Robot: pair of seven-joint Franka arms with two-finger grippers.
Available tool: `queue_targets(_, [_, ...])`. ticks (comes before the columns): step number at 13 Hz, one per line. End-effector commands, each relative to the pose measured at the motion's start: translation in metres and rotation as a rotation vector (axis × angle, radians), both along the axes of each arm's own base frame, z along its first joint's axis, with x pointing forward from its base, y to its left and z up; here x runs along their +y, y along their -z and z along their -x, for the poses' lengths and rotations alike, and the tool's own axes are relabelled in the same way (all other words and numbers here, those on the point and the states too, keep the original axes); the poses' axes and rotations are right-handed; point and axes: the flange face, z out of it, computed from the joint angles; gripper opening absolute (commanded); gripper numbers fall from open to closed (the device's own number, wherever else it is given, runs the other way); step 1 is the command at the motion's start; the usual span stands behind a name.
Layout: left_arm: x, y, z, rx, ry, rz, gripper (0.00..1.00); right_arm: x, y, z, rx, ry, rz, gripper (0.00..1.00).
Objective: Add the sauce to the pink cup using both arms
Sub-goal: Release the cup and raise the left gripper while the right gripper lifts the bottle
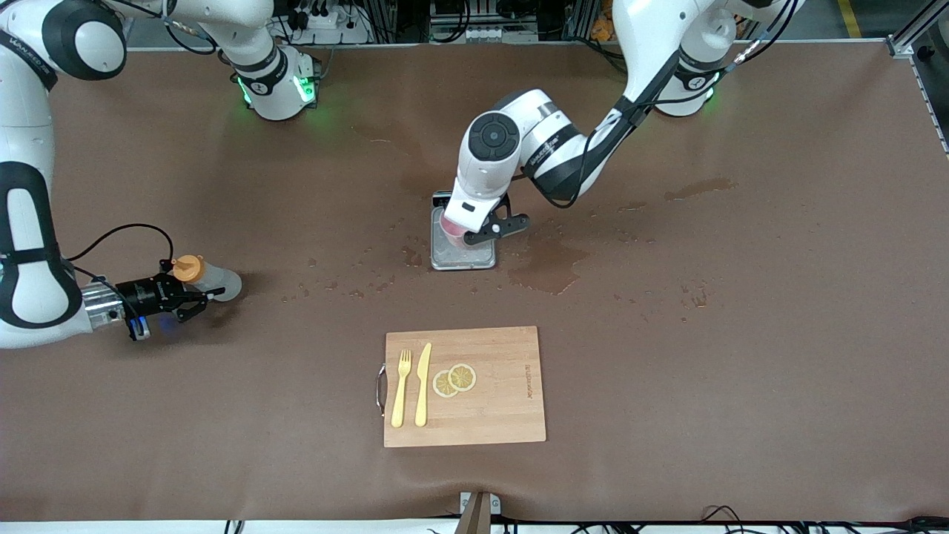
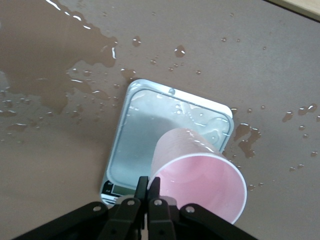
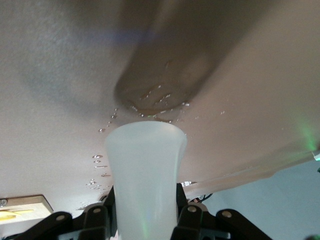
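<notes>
Sauce bottle (image 1: 210, 279): small squeeze bottle, translucent whitish body, orange nozzle cap; tipped well off upright, cap toward the right arm. Held above the bench (image 1: 741, 334) at the right arm's end, well apart from the scale. In the right wrist view the pale body (image 3: 144, 175) flares wider at its end away from the wrist.

Right gripper (image 1: 194, 302): black, fingers clamped on the bottle's body, one on each side.

Pink cup (image 1: 450, 226): plain pale-pink tumbler, no handle, slightly tapered, thin-walled. Tilted, held just over the scale. The left wrist view shows its open mouth (image 2: 200, 185) turned toward the camera; the interior looks bare pink.

Left gripper (image 2: 148, 189): black, fingers pinched narrowly on the cup's rim, one inside and one outside.

Scale (image 1: 463, 248): grey rectangular plate with rounded corners, wet with droplets, dark display strip (image 2: 114, 189) at one edge. Stands mid-bench, nearer the robot bases than the cutting board.

Spill (image 1: 549, 263): dark wet patch and scattered droplets on the brown bench just beside the scale, toward the left arm's end.

Cutting board (image 1: 463, 386): pale wood, metal handle, nearer the front camera than the scale. On it: yellow fork (image 1: 401, 387), yellow knife (image 1: 422, 383), two overlapping lemon slices (image 1: 454, 380).
</notes>
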Motion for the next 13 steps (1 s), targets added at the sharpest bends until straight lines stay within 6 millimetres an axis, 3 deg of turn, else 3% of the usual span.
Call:
queue_targets(1, [-0.009,0.009,-0.004,-0.022,-0.008,0.005,0.00,0.016,-0.024,-0.015,0.025,-0.023,0.061,0.45])
queue_targets(6, [-0.010,0.027,-0.006,-0.016,-0.013,0.012,0.00,0.070,-0.054,-0.032,0.116,-0.083,0.181,0.45])
queue_targets(10, [-0.009,0.040,-0.004,-0.033,-0.017,-0.028,0.00,0.090,-0.066,-0.035,0.128,-0.107,0.231,0.46])
queue_targets(11, [-0.008,0.039,-0.005,-0.032,-0.030,-0.032,0.00,0.106,-0.072,-0.036,0.149,-0.112,0.257,0.46])
queue_targets(12, [-0.005,0.038,-0.007,-0.031,-0.035,-0.034,0.24,0.120,-0.075,-0.037,0.159,-0.126,0.288,0.46])
queue_targets(13, [-0.003,0.036,-0.010,-0.030,-0.037,-0.038,0.99,0.134,-0.087,-0.039,0.153,-0.136,0.327,0.46])
